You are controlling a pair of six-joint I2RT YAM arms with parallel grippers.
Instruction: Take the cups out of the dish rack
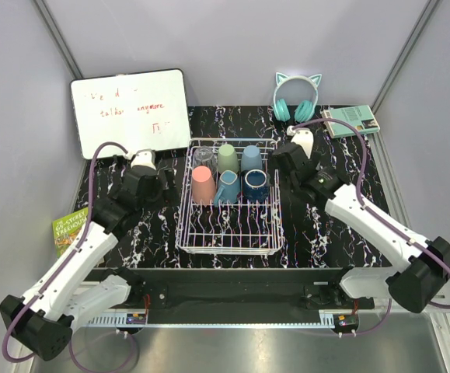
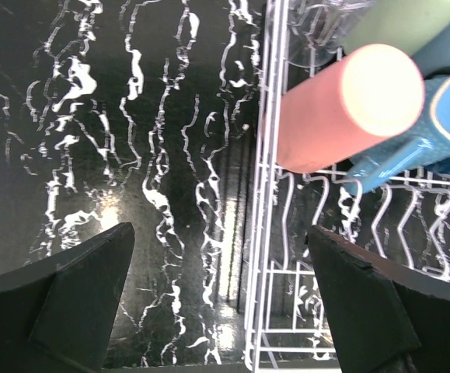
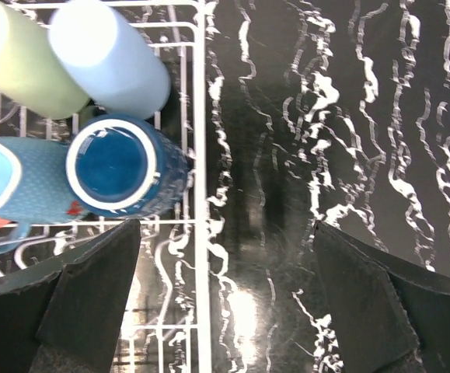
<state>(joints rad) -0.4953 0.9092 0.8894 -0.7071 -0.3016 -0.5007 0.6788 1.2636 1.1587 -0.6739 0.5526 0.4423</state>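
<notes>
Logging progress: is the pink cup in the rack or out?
In. The pink cup stands inside the rack, by its left wall; the open left gripper holds nothing.

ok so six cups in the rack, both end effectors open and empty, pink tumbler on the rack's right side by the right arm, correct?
No. The pink tumbler sits on the left side of the rack, by the left end effector; the top external view shows it. The rest is right.
</notes>
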